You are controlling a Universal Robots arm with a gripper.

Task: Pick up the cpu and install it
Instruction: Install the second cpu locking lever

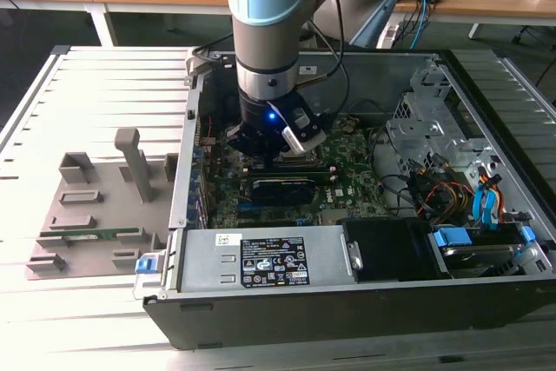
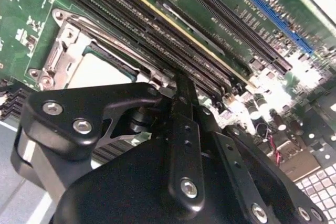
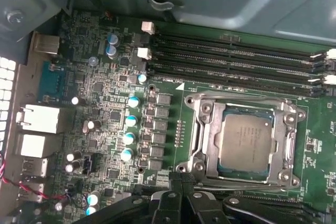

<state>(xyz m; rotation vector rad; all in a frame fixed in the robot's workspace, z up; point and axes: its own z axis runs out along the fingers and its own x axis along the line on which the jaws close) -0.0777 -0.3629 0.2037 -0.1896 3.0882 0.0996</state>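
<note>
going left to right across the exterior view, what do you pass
grey fixture tray → blue latch → power supply label → black drive cage → blue drive clips

Above the cpu in its socket frame the way is open; memory slots crowd one side (capacitors another), with the hand hovering just beside the frame.
</note>
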